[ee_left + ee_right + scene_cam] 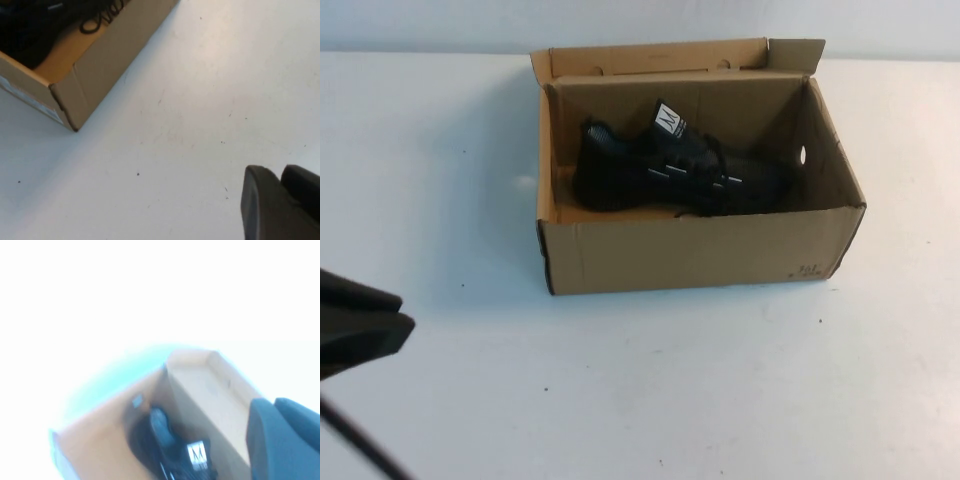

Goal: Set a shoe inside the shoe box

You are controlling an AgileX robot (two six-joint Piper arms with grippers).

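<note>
The black shoe [665, 170] lies on its sole inside the open brown shoe box [700, 250], toe toward the right, white tongue label up. The box stands at the table's middle back with its lid flap [660, 58] folded back. My left gripper [277, 172] is shut and empty, well above bare table to the front left of the box; the box's corner [70, 100] shows in its view. My right gripper [272, 402] is shut and empty, out of the high view; its view looks down on the box [200, 385] and the shoe [165, 445].
The white table [650, 390] spreads around the box. Part of my left arm [360, 330] shows dark at the front left edge, with a cable below it.
</note>
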